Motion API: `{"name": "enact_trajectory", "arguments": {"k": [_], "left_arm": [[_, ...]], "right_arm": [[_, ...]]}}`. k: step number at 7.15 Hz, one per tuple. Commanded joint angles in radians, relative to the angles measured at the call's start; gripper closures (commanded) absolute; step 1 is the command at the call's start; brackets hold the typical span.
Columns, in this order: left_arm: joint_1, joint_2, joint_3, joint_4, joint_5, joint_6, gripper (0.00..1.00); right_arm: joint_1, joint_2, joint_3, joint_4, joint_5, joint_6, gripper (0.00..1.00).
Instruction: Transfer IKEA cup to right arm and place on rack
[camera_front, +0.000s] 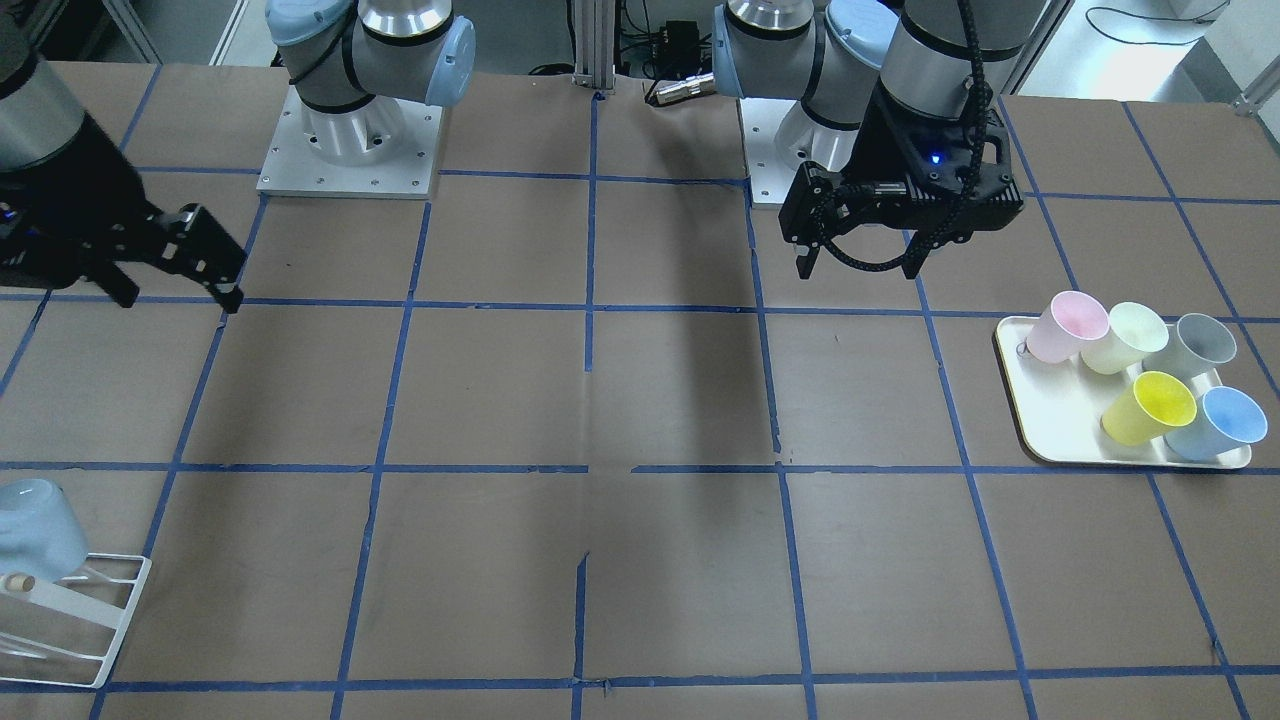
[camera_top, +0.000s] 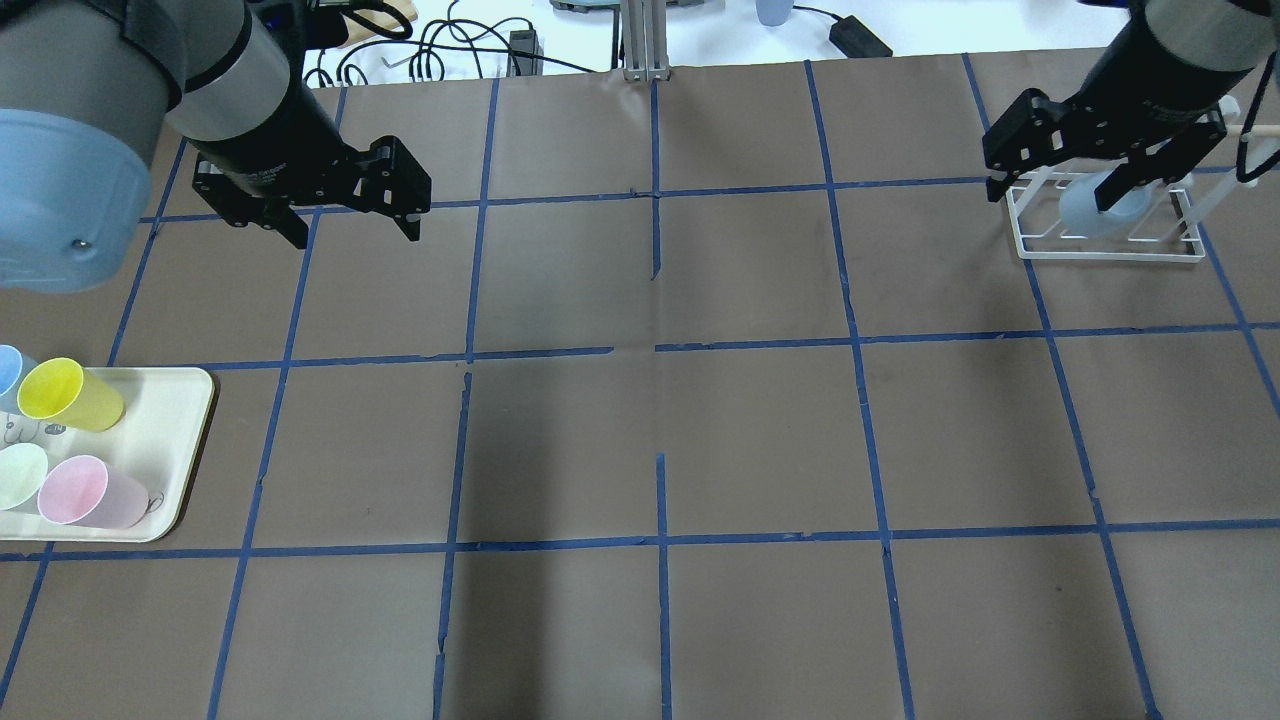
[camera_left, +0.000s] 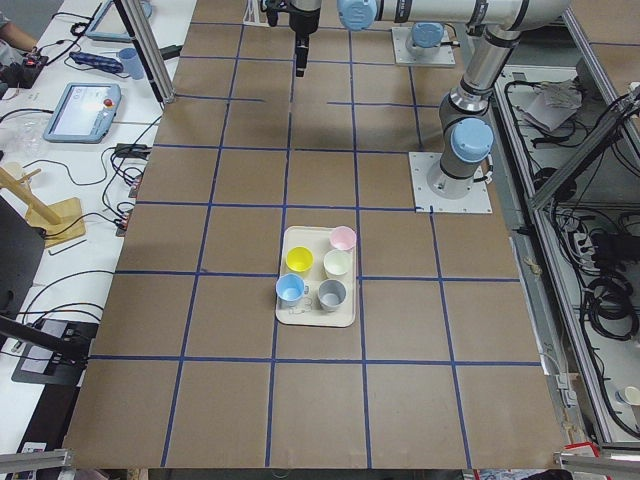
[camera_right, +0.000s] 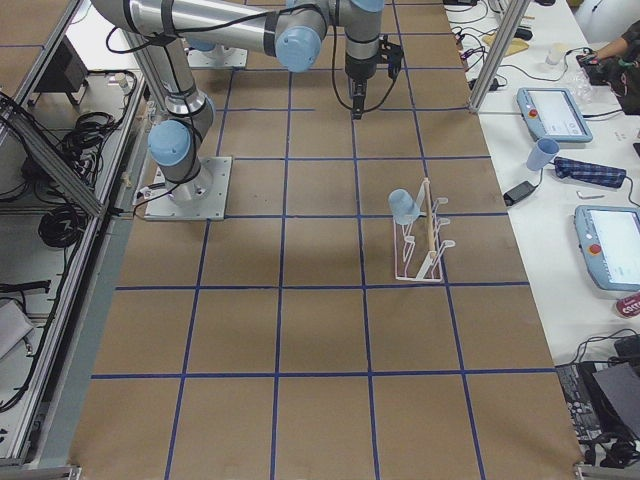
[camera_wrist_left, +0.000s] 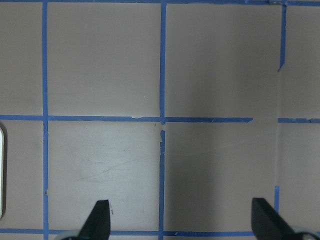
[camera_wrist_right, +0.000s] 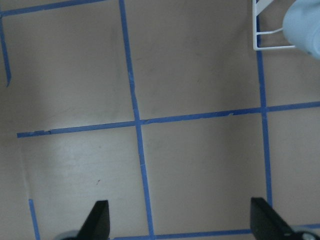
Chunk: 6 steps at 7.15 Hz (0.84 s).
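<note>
Pale-blue IKEA cup (camera_right: 403, 207) hung tilted over a prong at one end of the white wire rack (camera_right: 425, 245). Right gripper (camera_wrist_right: 181, 222) spread wide, empty, above bare table apart from the rack. Left gripper (camera_top: 357, 232) likewise wide, empty, apart from the cream tray (camera_front: 1050, 420).

rack (camera_front: 127, 618) cut off, cup (camera_top: 1085, 215) partly behind right hand (camera_top: 1050, 200)

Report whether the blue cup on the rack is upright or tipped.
Tipped: the IKEA cup leans slanted on the rack, closed base showing in the front-facing view.
</note>
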Motion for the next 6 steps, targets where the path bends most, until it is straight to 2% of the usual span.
{"name": "enact_trajectory", "arguments": {"k": [1,4,6], "left_arm": [[0.000,0.000,0.000,0.000,0.000,0.000,0.00],[0.002,0.000,0.000,0.000,0.000,0.000,0.00],[0.002,0.000,0.000,0.000,0.000,0.000,0.00]], "right_arm": [[0.122,-0.095,0.052,0.055,-0.044,0.124,0.00],[0.133,-0.179,0.141,0.062,-0.066,0.128,0.00],[0.133,-0.181,0.134,0.059,-0.062,0.125,0.00]]}}
